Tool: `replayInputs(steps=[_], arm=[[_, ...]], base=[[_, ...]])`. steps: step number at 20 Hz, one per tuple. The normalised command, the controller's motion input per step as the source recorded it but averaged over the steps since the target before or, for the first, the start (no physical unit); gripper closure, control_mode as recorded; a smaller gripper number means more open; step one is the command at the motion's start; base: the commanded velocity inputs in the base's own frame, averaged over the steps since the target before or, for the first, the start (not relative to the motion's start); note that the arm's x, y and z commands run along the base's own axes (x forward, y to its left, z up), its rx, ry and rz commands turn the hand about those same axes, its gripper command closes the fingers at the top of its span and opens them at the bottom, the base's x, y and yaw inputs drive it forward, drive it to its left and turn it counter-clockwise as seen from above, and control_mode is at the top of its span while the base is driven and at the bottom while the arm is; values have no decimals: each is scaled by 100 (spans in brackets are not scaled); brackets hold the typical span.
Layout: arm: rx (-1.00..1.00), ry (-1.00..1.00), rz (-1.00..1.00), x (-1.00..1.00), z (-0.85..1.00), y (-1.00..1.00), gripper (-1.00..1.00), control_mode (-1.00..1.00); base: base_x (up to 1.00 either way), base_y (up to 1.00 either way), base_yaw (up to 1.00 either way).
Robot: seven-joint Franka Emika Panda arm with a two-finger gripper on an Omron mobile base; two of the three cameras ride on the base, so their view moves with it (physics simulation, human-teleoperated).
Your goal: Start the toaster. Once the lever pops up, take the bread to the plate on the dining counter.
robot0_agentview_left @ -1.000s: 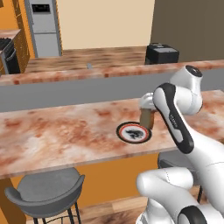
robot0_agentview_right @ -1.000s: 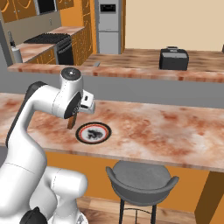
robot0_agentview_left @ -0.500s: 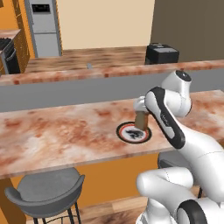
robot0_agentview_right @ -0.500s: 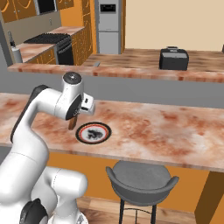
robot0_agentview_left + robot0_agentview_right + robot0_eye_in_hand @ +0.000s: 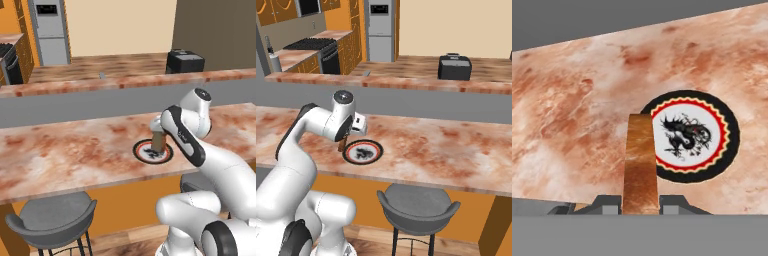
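Note:
The bread (image 5: 641,160), a thin brown slice, hangs edge-down with my gripper (image 5: 641,202) shut on its top. It hovers just above the left rim of the plate (image 5: 727,150), a round plate with a dark rim, a red edge and a dragon on its white centre. From the base the bread (image 5: 159,141) stands over the plate (image 5: 141,150) on the dining counter (image 5: 60,155), under my gripper (image 5: 159,134). From the right, the bread (image 5: 341,146) sits at the left edge of the plate (image 5: 373,156). The toaster (image 5: 185,61) stands on the rear counter.
A grey stool (image 5: 50,220) stands under the dining counter's near edge, also seen as the stool (image 5: 416,202). A grey ledge and a second marbled counter run behind. A fridge (image 5: 381,30) and a stove (image 5: 311,45) stand far back.
The arm has folded in and lowered the bread a little to the left, bringing it down close over the plate. The grip has stayed shut.

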Motion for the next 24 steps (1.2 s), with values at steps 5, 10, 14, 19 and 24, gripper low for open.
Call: replayInputs(steps=[5, 10, 14, 19, 24], arm=[[0, 0, 1, 10, -21, 0, 100, -100], [0, 0, 0, 13, -20, 0, 100, -100], [0, 0, 0, 16, -13, 0, 100, -100], [0, 0, 0, 28, -11, 8, 100, -100], [0, 0, 0, 28, -8, 13, 100, -100]], base=[[0, 0, 0], [0, 0, 0], [0, 0, 0], [0, 0, 0], [0, 0, 0]])
